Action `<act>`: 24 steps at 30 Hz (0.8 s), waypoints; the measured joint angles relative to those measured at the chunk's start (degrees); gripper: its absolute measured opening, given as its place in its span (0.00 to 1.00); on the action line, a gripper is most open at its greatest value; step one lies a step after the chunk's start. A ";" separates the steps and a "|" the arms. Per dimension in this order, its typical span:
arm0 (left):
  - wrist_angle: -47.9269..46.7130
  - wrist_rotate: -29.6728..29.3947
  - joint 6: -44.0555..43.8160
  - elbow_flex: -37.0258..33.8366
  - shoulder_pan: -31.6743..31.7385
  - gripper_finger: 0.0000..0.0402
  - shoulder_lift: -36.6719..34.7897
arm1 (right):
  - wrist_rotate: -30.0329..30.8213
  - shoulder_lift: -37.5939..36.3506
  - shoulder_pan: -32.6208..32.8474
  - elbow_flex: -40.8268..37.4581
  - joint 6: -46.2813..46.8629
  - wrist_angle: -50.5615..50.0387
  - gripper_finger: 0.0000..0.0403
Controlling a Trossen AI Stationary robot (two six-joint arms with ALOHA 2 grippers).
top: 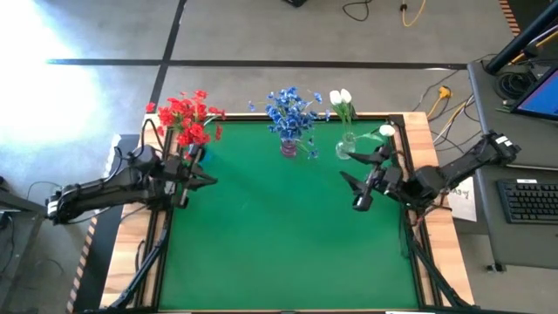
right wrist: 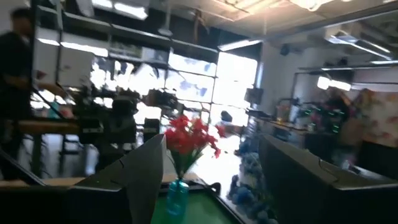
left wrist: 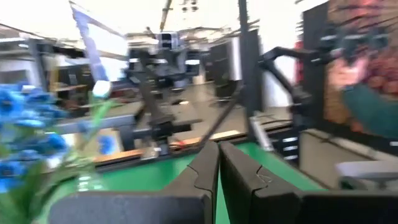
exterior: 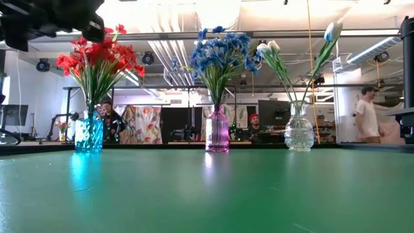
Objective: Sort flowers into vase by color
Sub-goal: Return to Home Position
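The flowers, artificial sprays on long thin green stems, stand sorted in three vases along the far edge of the table. The red clustered blooms [top: 186, 118] fill a teal ribbed glass vase [exterior: 88, 133] at the far left. The small blue clustered blooms [top: 292, 112] fill a purple glass vase [exterior: 217, 129] in the middle, and the white tulip-like buds [top: 341, 98] lean in a clear glass vase [exterior: 299, 129] at the far right.

The left gripper [top: 202, 174] hangs at the table's left side, near the teal vase, its jaws closed together on nothing. The right gripper [top: 359, 189] hangs at the right side, near the clear vase, its jaws spread wide and empty.

The green table mat [top: 279, 244] lies inside a pale wooden frame. A black keyboard [top: 529, 201] sits on a desk to the right. In the low view, a workshop lies beyond the table, and a person in a light shirt [exterior: 367, 116] stands at the far right.
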 joint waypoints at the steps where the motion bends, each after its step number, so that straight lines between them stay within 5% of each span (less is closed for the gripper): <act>1: -1.17 1.05 -0.56 0.00 -0.04 0.00 -1.12 | -1.06 -1.17 -0.13 -0.84 0.36 0.03 0.61; 10: -4.89 4.40 -4.12 -0.02 -2.81 0.00 -9.30 | -1.42 -7.95 -0.26 -5.65 2.20 0.27 0.61; 24: -5.35 10.33 -2.74 -4.59 -10.84 0.00 -11.01 | -6.60 -10.05 -0.24 -7.70 0.69 0.22 0.60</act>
